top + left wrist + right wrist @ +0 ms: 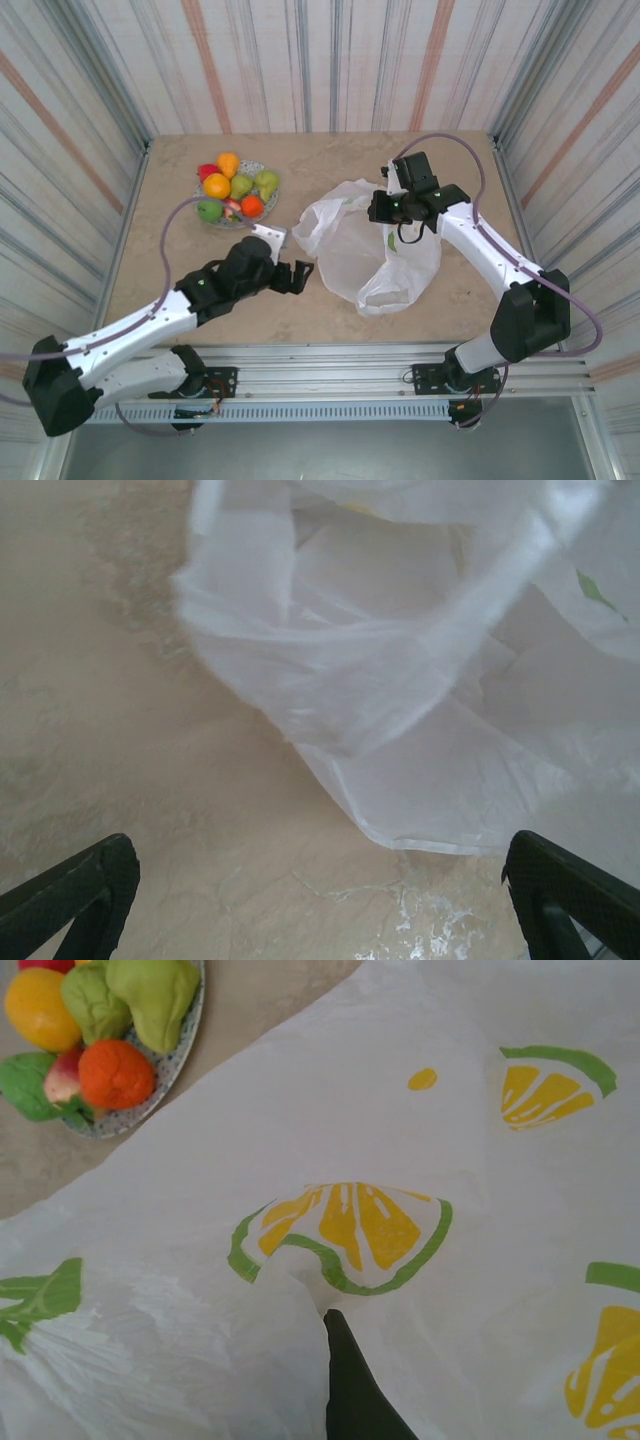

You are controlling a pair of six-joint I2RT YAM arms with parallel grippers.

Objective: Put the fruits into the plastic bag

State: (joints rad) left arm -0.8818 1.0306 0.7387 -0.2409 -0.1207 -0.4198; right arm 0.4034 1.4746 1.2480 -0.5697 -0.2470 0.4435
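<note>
The right gripper [396, 220] pinches the bag [350, 255]. The left gripper [302, 272], spread wide, should approach the fruits [234, 190] at eleven o'clock squarely.

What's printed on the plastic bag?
Yellow citrus slices with green rinds and green leaves on the white plastic bag; clearest in the right wrist view.

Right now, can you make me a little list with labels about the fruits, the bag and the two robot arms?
fruits: piled on the plate, none picked up yet
plate: speckled, at the far left of the table
plastic bag: white with citrus slices, crumpled to the right of the plate, no fruit seen in it
left end effector: open, holding nothing, low beside the bag
right end effector: shut, pinching the bag's thin film
</note>
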